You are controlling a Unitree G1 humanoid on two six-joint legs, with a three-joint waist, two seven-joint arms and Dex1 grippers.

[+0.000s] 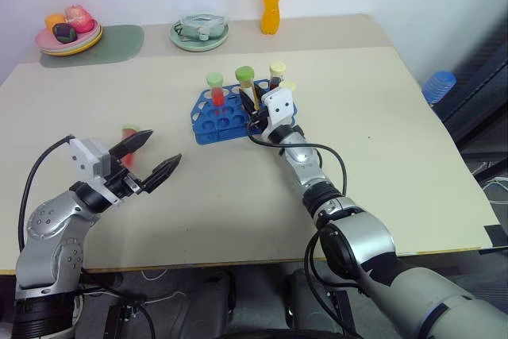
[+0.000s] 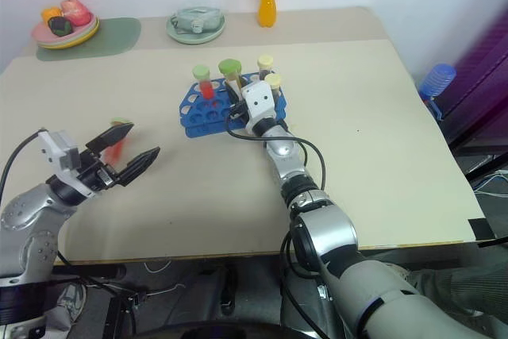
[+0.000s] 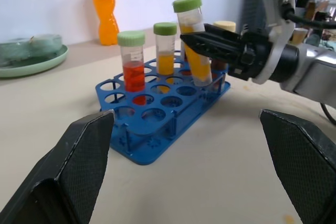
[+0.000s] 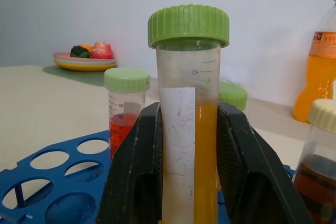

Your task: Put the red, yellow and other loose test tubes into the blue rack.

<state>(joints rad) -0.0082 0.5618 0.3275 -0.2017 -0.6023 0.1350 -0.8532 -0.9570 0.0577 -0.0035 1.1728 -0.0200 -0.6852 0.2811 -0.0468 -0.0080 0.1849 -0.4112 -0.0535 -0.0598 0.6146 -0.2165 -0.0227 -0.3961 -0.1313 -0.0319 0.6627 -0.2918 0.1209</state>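
The blue rack (image 1: 213,126) stands mid-table. In it stand a red tube with a pale green cap (image 3: 132,61), a smaller yellow tube (image 3: 165,51) and a cream-capped dark tube (image 4: 318,171). My right gripper (image 1: 251,105) is shut on a yellow test tube with a green cap (image 4: 189,24), held upright with its lower end down at the rack's front holes. Whether it sits in a hole I cannot tell. My left gripper (image 1: 161,150) hangs open and empty over the table, left of the rack. Just behind its fingers lies a loose red tube (image 2: 116,148), partly hidden.
A tall orange drink bottle (image 1: 272,1) stands at the table's back edge. Beside it sits a green plate (image 1: 198,37). At the back left, stacked plates with toy food (image 1: 69,36) rest on a green mat (image 1: 119,44). A blue bottle (image 1: 438,85) shows beyond the right edge.
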